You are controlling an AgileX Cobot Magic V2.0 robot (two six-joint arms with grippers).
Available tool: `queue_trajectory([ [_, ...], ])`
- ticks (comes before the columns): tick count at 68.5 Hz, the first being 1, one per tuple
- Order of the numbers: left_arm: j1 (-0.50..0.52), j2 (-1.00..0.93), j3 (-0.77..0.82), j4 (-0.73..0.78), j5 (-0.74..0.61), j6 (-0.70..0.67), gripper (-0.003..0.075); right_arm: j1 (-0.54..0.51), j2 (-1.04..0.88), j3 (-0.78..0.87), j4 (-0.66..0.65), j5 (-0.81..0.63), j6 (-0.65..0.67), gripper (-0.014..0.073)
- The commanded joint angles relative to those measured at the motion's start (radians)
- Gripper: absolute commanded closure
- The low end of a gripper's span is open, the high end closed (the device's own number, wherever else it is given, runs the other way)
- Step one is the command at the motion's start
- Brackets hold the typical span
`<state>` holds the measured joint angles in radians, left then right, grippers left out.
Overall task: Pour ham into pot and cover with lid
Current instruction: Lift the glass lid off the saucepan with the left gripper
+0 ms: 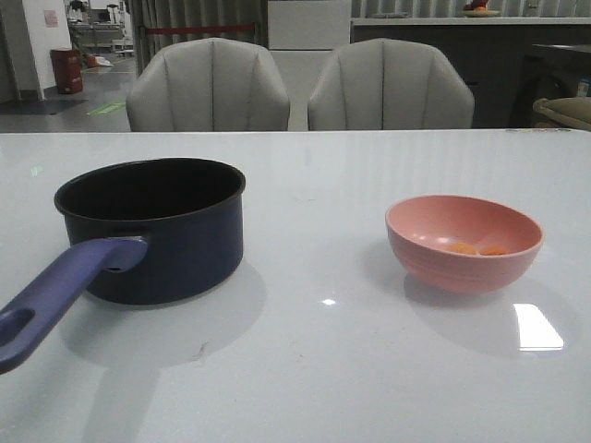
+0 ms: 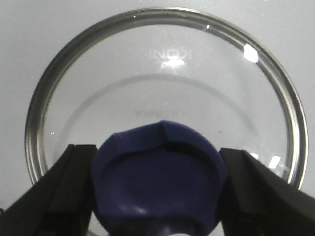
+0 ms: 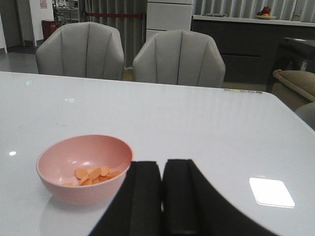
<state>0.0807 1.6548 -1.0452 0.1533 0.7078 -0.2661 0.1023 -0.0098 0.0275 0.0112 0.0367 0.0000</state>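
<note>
The dark navy pot [image 1: 157, 231] stands at the left of the table with its purple-blue handle [image 1: 55, 295] pointing toward me. Orange ham pieces [image 1: 476, 248] lie in a pink bowl [image 1: 464, 242] on the right. The glass lid [image 2: 162, 83] with a metal rim is held above the white table. My left gripper [image 2: 157, 187] has its fingers [image 2: 74, 177] against both sides of the lid's blue knob [image 2: 157, 172]. My right gripper [image 3: 162, 196] is shut and empty, just right of the bowl [image 3: 83, 169] and ham [image 3: 93, 174]. Neither arm shows in the front view.
Two grey chairs [image 1: 208, 88] stand behind the table's far edge [image 1: 295, 131]. A bright light reflection [image 1: 537, 328] lies on the tabletop right of the bowl. The lid is out of the front view.
</note>
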Motion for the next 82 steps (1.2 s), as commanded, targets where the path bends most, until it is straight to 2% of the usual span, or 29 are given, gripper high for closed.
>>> queue_trajectory([
  [1,0.001,-0.005,-0.026,-0.002,-0.052,-0.004,0.0475,-0.007,-0.021,-0.006,-0.011,-0.089,0.0,0.0448],
  [21,-0.006,0.052,-0.028,-0.002,-0.062,0.036,0.0461,-0.007,-0.021,-0.006,-0.011,-0.089,0.0,0.0448],
  [41,-0.037,0.057,-0.049,0.063,-0.06,0.045,0.0173,-0.007,-0.021,-0.006,-0.011,-0.089,0.0,0.0448],
  [46,-0.045,0.057,-0.073,0.07,-0.036,0.045,0.0143,-0.007,-0.021,-0.006,-0.011,-0.089,0.0,0.0448],
  [60,-0.077,0.045,-0.153,0.07,0.06,0.045,0.0156,-0.007,-0.021,-0.006,-0.011,-0.089,0.0,0.0448],
  [82,-0.22,-0.161,-0.141,0.068,0.036,0.045,0.0156,-0.007,-0.021,-0.006,-0.011,-0.089,0.0,0.0448],
])
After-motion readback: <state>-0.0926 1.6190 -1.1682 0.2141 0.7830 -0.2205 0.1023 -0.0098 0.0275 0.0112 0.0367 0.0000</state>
